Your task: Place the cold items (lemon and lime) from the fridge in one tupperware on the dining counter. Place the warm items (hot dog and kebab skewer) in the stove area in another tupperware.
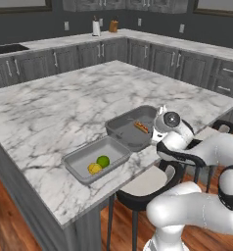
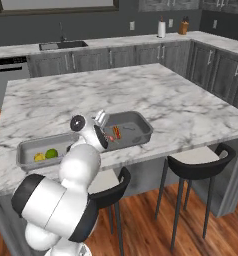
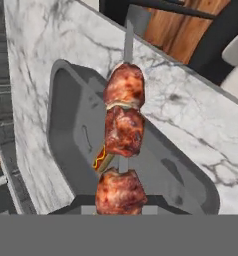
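Two grey tupperware trays sit near the front edge of the marble surface, side by side. In the left base view the nearer tray lies to the left and holds the lemon and the lime, touching one another toward its near side. Just to the right, the second tray holds the hot dog, lying on its floor close to the white wrist of the arm.

The gripper hangs over the right end of that second tray. Its jaws are closed down on the kebab skewer; in the hand view the skewer rises straight from between the finger tips, three browned chunks of meat on a thin grey stick, with the lowest chunk right at the tips. Behind it (lower, on the tray floor) a bit of the hot dog peeks out beside the middle chunk, and the tray's dark rim curves round at the upper left.

In the right base view the fruit tray sits left of the arm with the lime and lemon inside, and the second tray lies to the right. Black stools stand under the surface edge on the wooden floor.
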Controlling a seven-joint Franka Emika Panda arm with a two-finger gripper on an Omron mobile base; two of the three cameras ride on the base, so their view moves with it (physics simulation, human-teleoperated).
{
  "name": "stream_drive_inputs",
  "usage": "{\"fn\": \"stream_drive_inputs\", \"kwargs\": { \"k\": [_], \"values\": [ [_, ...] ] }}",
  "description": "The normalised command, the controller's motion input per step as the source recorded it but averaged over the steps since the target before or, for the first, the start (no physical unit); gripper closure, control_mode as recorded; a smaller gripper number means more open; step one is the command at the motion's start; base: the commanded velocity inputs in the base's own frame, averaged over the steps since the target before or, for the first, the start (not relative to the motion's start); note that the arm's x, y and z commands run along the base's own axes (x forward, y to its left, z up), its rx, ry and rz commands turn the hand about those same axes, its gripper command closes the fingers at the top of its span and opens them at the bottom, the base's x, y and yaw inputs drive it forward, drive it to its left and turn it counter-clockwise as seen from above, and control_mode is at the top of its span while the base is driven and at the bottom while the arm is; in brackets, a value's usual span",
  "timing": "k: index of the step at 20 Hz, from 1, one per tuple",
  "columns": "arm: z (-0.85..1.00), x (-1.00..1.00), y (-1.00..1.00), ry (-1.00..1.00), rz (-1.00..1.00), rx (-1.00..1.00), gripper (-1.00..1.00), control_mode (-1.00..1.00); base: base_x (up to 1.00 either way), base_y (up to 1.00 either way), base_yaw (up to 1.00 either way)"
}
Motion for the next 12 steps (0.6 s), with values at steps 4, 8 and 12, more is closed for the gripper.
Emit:
{"fn": "stream_drive_inputs", "kwargs": {
  "k": [4,8,12],
  "values": [
    [0.25,0.40,-0.21,0.04,0.47,-0.53,1.00,-1.00,0.00,0.00,0.00],
    [0.44,0.48,-0.29,0.05,0.46,-0.46,1.00,-1.00,0.00,0.00,0.00],
    [0.60,0.62,-0.36,0.03,0.48,-0.40,1.00,-1.00,0.00,0.00,0.00]
  ]
}}
